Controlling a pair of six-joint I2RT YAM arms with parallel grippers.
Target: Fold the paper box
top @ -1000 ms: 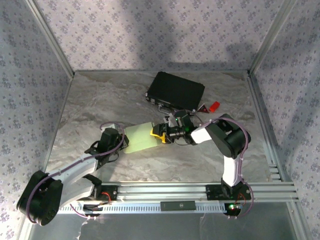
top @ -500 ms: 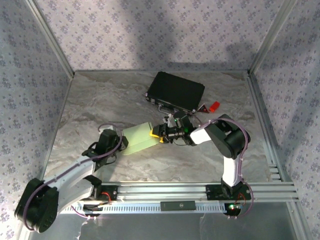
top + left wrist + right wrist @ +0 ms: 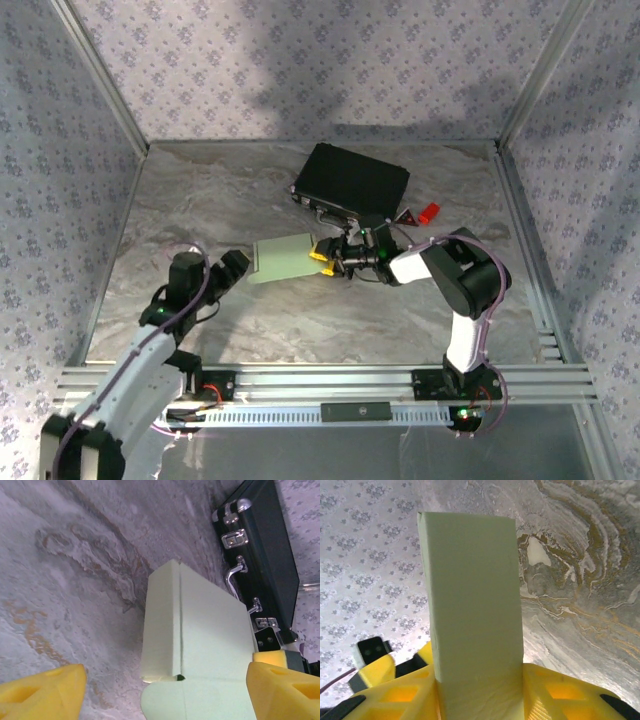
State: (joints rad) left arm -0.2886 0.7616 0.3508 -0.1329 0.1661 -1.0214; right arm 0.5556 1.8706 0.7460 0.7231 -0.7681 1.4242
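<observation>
Grey floral-wallpaper walls, marbled grey tabletop, aluminium corner post, slotted rail along near edge.

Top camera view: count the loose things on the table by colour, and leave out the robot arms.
Pale green: 1, the folded thin-card paper box, gripped at its right end by the right gripper
Black: 1, the rectangular hard case with metal latches
Red: 1, a small red object beside the case, too small to identify
Dark with red: 1, a small triangular piece between the case and the red object
Total: 4
</observation>
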